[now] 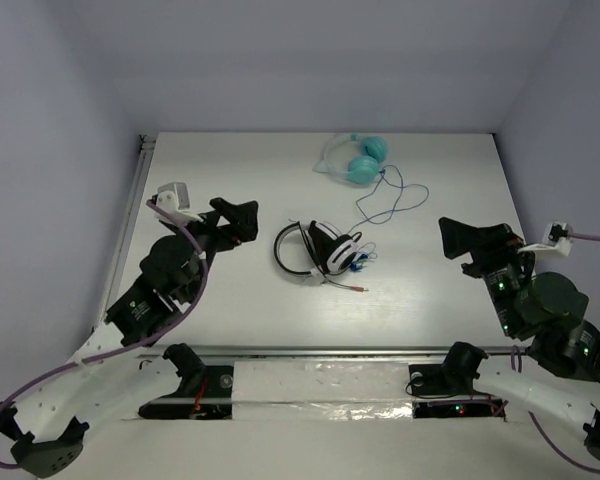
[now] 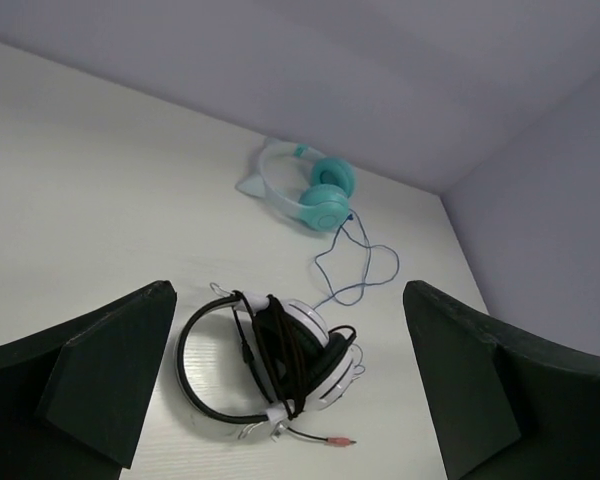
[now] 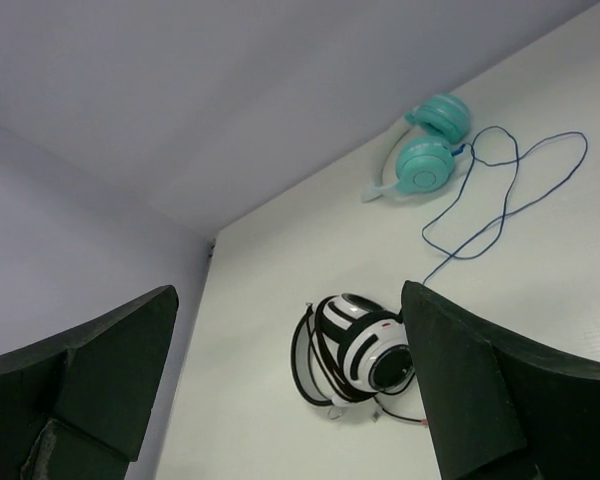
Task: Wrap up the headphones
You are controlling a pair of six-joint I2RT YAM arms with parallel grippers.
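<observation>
The headphones [image 1: 320,250] are lying midway across the surface [image 1: 230,170]; left pincer [image 1: 242,222] and right pincer [image 1: 458,240] are being held wide open, empty.

White-and-black striped headphones [image 1: 332,248], black cable [image 2: 285,350] with a seemingly red plug [image 2: 335,439]; teal headphones [image 1: 360,160], blue cord [image 1: 423,192]

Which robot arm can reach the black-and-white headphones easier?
Probably left: the left gripper, open, sits nearer the headphones, by their black headband. The right gripper, also open, is farther away.

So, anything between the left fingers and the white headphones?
Nothing visible. Only bare table lies between the open left fingers and the headphones; the teal headphones sit farther back, off that line.
</observation>
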